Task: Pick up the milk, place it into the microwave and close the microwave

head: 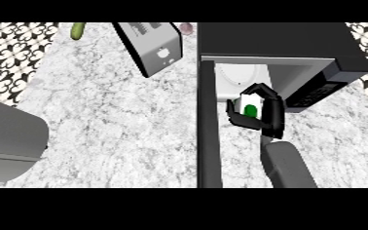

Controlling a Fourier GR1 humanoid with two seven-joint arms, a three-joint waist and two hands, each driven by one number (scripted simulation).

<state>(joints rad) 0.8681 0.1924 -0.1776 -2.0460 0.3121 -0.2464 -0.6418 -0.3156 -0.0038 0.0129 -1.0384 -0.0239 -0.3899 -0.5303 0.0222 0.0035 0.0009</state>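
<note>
Milk carton (249,105) already lifted, grasped in the curled right hand (263,114) just at the mouth of the open microwave (287,53). Not yet set down inside. Still left: releasing it and swinging the open door (208,126) closed.

The right robot hand (265,111) has its fingers curled, its grey forearm rising from below.
</note>
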